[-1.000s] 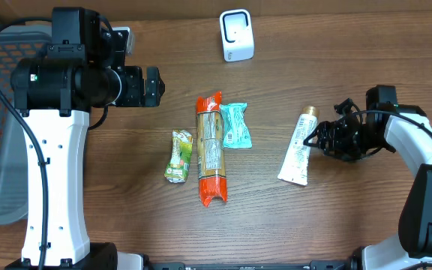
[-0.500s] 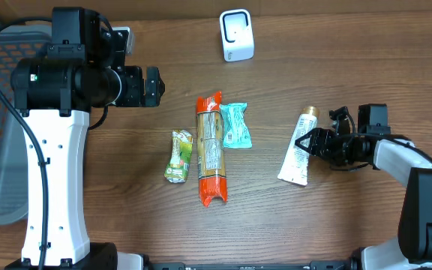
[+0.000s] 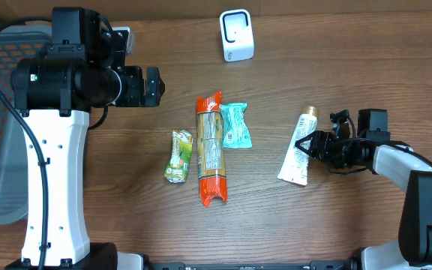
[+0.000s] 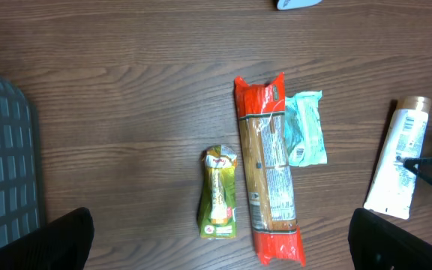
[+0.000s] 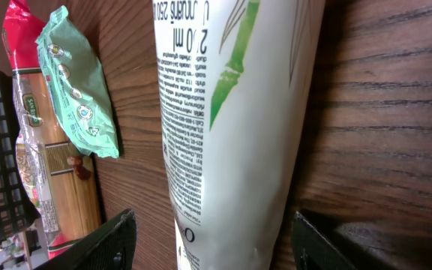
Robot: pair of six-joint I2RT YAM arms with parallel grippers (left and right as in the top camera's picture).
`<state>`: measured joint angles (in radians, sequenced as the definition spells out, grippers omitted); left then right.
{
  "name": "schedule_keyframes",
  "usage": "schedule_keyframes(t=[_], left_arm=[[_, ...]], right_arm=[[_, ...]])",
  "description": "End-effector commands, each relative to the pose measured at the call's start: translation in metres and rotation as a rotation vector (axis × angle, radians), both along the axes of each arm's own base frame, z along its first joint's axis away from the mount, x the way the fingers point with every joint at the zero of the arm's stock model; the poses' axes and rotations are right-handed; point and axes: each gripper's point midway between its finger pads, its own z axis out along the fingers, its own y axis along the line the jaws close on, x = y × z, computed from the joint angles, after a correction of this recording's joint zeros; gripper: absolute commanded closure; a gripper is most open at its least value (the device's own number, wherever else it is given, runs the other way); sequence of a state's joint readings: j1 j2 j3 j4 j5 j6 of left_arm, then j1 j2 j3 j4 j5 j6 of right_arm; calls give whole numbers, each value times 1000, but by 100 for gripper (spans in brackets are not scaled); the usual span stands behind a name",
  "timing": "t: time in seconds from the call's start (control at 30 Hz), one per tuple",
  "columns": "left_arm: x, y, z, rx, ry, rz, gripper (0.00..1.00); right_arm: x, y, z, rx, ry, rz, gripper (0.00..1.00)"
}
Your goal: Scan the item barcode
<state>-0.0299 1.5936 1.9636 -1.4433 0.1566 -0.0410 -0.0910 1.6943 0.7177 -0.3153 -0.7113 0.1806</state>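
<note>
Black fingers of the right gripper are standing partly apart, one on each side of the white tube, straddling it across its width about mid-body. A strip of bare wood is showing between one finger and the tube wall, so by my reading nothing is being squeezed yet. The arm is reaching in low from 3 o'clock, probably because the tube is lying flat on the table and a side-on pinch across its narrow width is the handiest way of lifting it. Tube is sitting at roughly 3 o'clock of the table's middle, apart from the other goods. Its long axis is running from about 1 o'clock to 7 o'clock in the overhead view, gold cap pointing to 1 and crimped end to 7. Small print is facing upward, and I am making out a barcode. Farther toward 9 o'clock, a teal sachet, a long orange packet and a green sachet are lying side by side. White box at 12 o'clock, the scanner by my guess, is facing the goods, so the tube will be needing a lift and a turn toward it. Left gripper is hanging high at 10 o'clock, jaws spread wide, holding nothing, seemingly keeping clear of the work.
</note>
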Motion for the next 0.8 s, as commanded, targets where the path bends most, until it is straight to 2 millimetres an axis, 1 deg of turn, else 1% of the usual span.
schedule_keyframes(t=[0.0,0.1,0.23,0.4,0.53,0.67,0.77], left_arm=[[1,2,0,13,-8,-15,1],[1,2,0,13,-8,-15,1],[1,2,0,13,-8,-15,0],[1,2,0,13,-8,-15,0],[1,2,0,13,-7,-15,0],[1,2,0,13,-8,-15,0],[1,2,0,13,-7,-14,1]], right_arm=[[-21,-6,-25,-62,93,-21,32],[-22,-5,-25,-63,94,-15,30],[-24,-7,-35,-127,135,-46,27],[-26,-1,-40,-166,137,-25,27],[-25,-4,-43,-197,157,-61,27],[-26,-2,-43,-198,156,-54,34],[-26,-2,-43,-198,157,-54,41]])
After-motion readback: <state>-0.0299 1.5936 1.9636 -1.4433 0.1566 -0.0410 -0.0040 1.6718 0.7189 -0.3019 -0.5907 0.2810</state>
